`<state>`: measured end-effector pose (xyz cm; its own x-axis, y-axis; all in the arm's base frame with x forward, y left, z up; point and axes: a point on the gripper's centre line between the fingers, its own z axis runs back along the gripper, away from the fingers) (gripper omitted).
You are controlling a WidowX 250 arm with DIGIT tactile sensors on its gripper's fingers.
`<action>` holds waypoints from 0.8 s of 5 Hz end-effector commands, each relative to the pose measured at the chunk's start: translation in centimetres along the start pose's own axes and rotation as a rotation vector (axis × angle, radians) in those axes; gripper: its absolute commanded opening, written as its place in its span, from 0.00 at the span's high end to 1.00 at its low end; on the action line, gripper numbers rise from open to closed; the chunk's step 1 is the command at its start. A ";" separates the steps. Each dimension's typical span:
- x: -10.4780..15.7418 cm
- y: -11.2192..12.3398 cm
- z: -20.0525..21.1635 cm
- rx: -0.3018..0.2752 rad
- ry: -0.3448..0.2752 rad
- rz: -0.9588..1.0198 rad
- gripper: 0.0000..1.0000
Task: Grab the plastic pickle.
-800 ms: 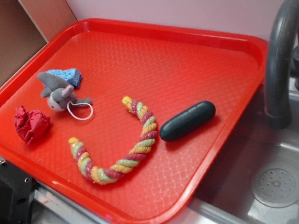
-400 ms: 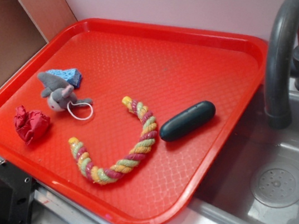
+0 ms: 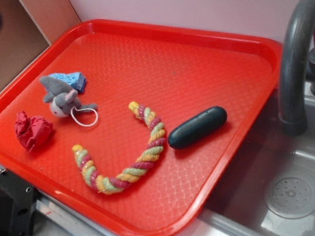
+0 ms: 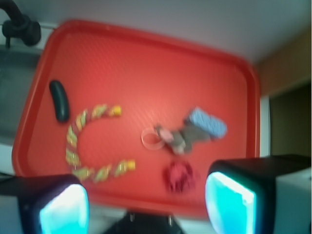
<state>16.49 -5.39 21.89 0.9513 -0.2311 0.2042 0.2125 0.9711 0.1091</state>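
I see a red tray (image 3: 206, 45) holding the plastic pickle (image 3: 197, 127) near its right edge, rope toy (image 3: 129, 158), plush mouse (image 3: 60, 100), blue sponge (image 3: 70, 80), and red crumpled ball (image 3: 32, 130) by its left edge.

Ext view sharp, even light; wrist blurry.

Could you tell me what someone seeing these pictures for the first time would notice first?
The bright red tray fills most of the exterior view, beside a grey sink with a curved faucet on the right. On it, a multicoloured rope toy curls in a horseshoe, with the plastic pickle lying just off its right side. In the wrist view, the gripper is open high above the tray, its glowing fingers wide apart.
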 end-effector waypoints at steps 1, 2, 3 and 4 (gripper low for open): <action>4.3 -5.4 -2.6 -0.206 -0.157 -0.125 0.00; 5.7 -7.2 -5.3 -0.252 -0.119 -0.107 0.00; 6.5 -8.3 -7.9 -0.220 -0.048 -0.136 0.00; 6.9 -9.3 -9.7 -0.231 -0.004 -0.161 0.00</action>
<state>22.89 -14.56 10.92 0.9102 -0.3894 0.1409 0.4019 0.9127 -0.0740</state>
